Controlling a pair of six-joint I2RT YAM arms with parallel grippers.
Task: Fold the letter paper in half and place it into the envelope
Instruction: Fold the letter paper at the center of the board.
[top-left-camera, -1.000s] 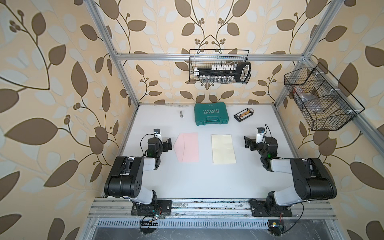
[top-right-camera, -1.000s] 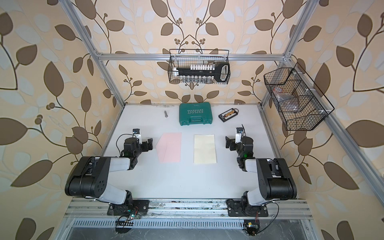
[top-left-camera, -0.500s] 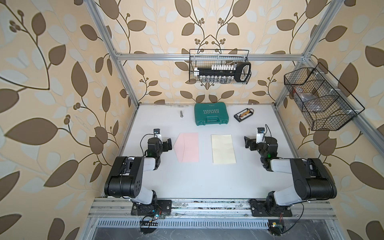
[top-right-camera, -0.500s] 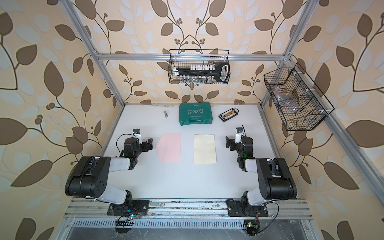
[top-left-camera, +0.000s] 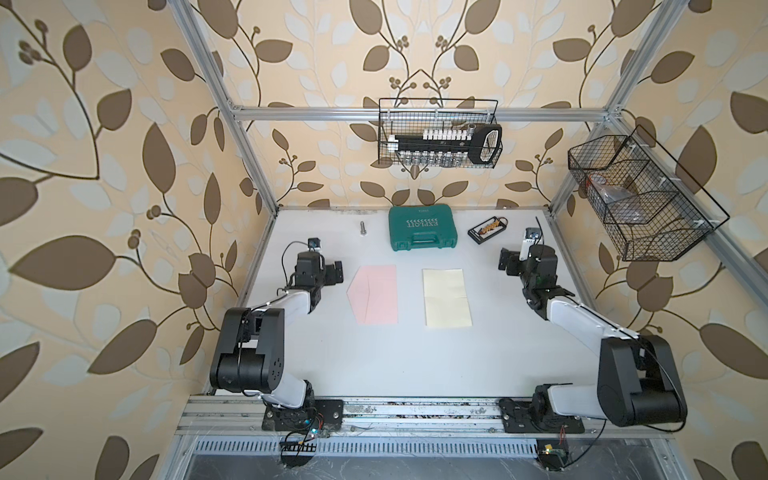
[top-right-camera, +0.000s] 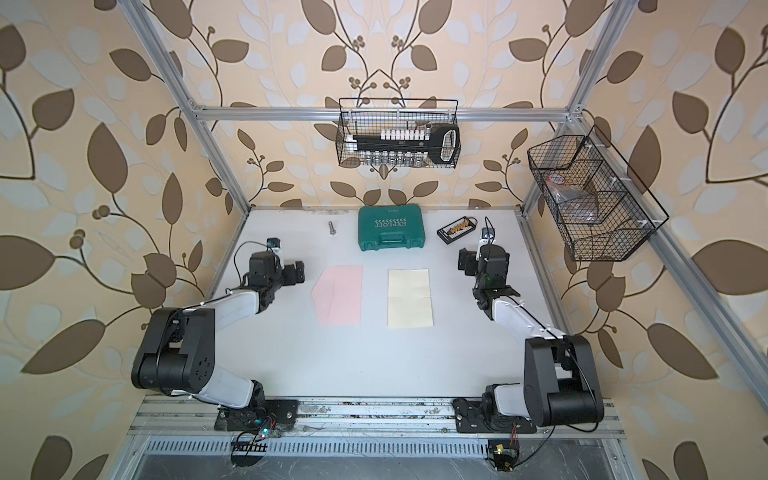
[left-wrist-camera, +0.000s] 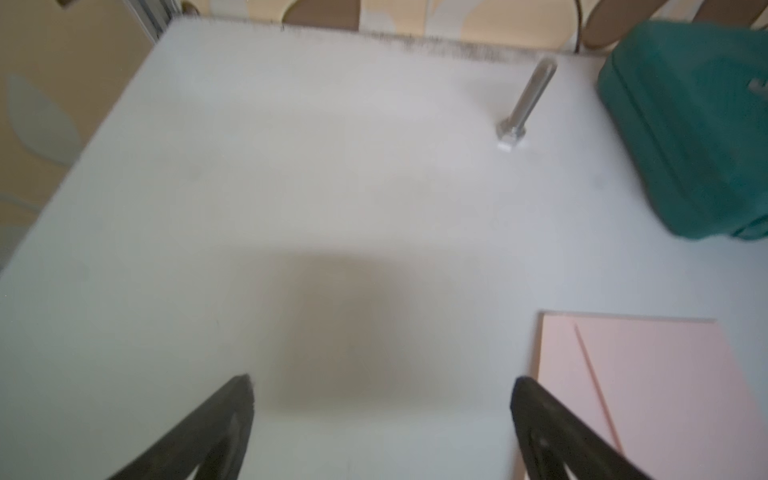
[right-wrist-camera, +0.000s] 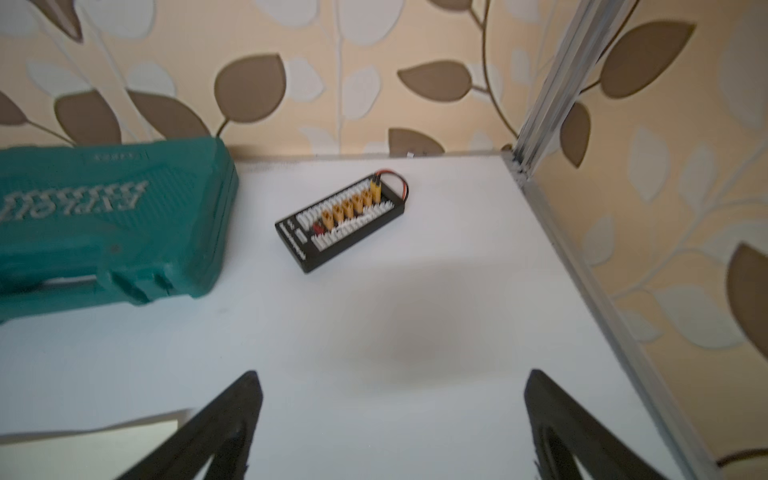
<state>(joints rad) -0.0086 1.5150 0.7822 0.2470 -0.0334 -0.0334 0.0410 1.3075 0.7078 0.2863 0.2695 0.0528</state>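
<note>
Looking down in both top views, you see the letter paper (top-left-camera: 446, 297) lying flat and unfolded on the white desk (top-left-camera: 395, 365), just right of frame centre. The envelope (top-left-camera: 376, 295) lies close beside it on the left, not touching, with its pointed flap toward frame left. Your left pincer (left-wrist-camera: 380, 386) stands wide open near the envelope's left side, gripping nothing. Your right pincer (right-wrist-camera: 392, 382) is equally wide and empty, right of the paper, facing a black connector board (right-wrist-camera: 340, 222) and a green case (right-wrist-camera: 104, 224).
</note>
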